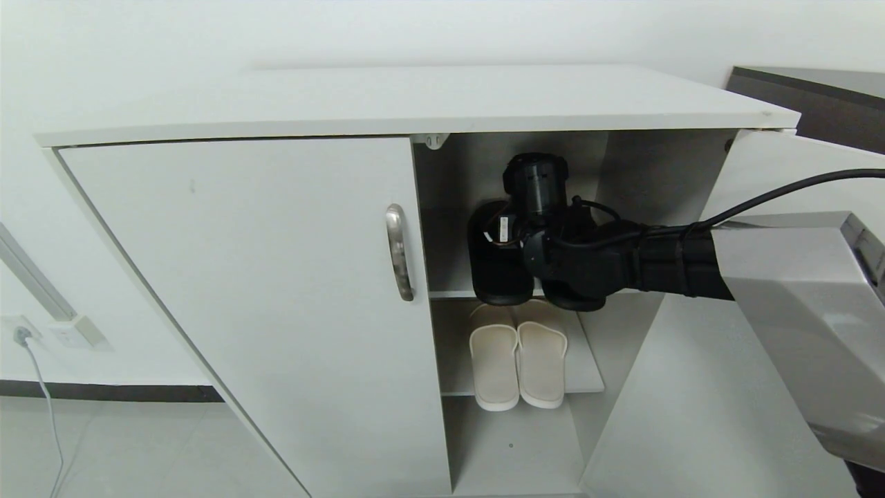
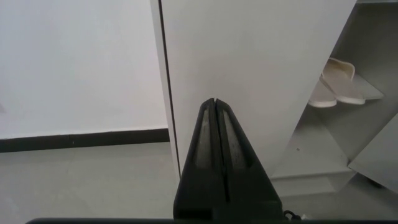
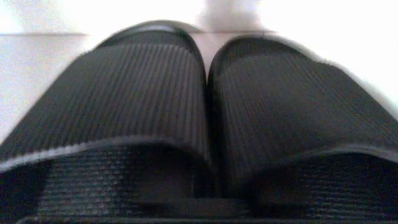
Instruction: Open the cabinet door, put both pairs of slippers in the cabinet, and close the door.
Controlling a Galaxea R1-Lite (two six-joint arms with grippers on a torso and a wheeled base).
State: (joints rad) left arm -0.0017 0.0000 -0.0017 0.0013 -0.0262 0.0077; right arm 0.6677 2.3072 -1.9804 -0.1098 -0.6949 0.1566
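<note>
Your right gripper (image 1: pixel 536 207) sat inside the open right half of the white, flat-topped wooden cabinet (image 1: pixel 415 97), at the level of its upper shelf (image 1: pixel 449 294). Whether it was clenched on anything or had let go, you could not tell, since its wrist hid it in the head view.

Right in front of it lay the pair of black ribbed-strap rubber slippers (image 3: pixel 137 99), side by side and touching, on that upper shelf. Their long axes ran front to back in the cabinet, in line with your right arm's reach. Their rounded near ends hung just over the shelf's front edge (image 1: pixel 499 270).

One shelf down in the cabinet (image 1: pixel 588 377), the pair of cream rubber slippers (image 1: pixel 494 366) lay the same way, side by side.

The cabinet's right door (image 1: pixel 664 415) stood swung wide open, beside your right arm. Its left door (image 1: pixel 242 277), with the curved metal handle (image 1: pixel 399 252), was closed.

Your left gripper (image 2: pixel 214 101) was clenched on nothing. It hung outside the cabinet, facing the closed left door.

Both pairs looked placed, so I judged that what was left was a straight pull-back along the slippers' axis and then closing the right door. Your right arm was the nearer one for that.
</note>
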